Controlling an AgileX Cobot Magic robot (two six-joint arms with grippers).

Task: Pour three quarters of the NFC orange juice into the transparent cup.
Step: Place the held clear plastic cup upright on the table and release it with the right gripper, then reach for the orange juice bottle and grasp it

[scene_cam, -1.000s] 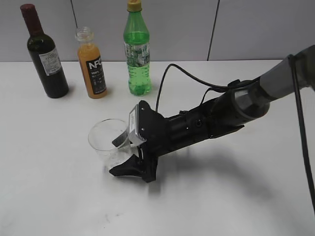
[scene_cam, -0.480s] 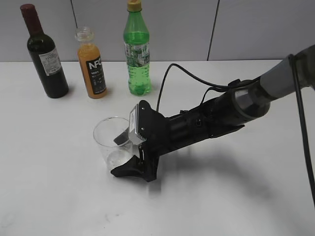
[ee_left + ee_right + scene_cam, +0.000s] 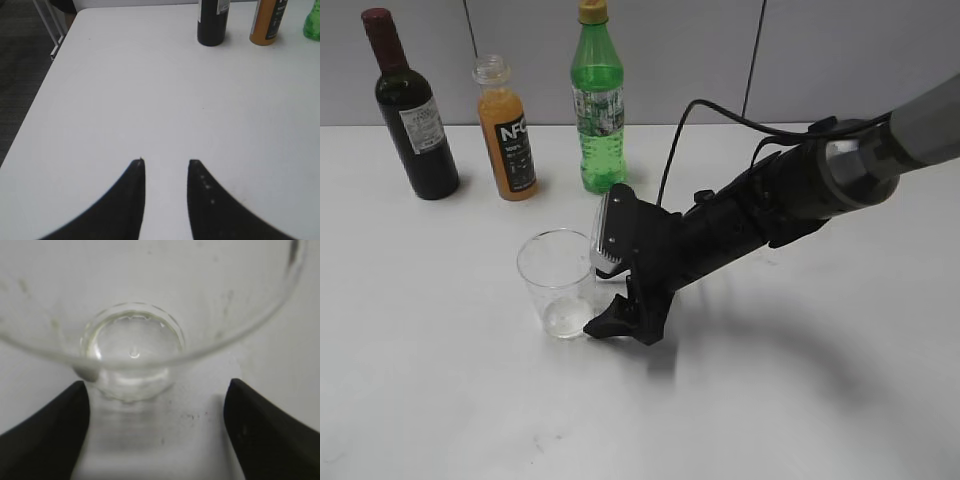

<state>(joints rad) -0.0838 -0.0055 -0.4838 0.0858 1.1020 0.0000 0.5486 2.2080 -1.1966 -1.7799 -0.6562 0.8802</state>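
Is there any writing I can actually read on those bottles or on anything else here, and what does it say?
"NFC": white letters on the black label of the orange juice bottle; the smaller print beneath is too small to read.
Wine bottle: pale label, print too small to read.
Green soda bottle: label print blurred, unreadable.
Transparent cup: no writing visible.
Plate on the right tool: no writing readable.

left gripper (image 3: 166, 165) jaws parted over bare table (image 3: 125, 100) | wine bottle (image 3: 213, 22), NFC orange juice (image 3: 270, 22) at far edge
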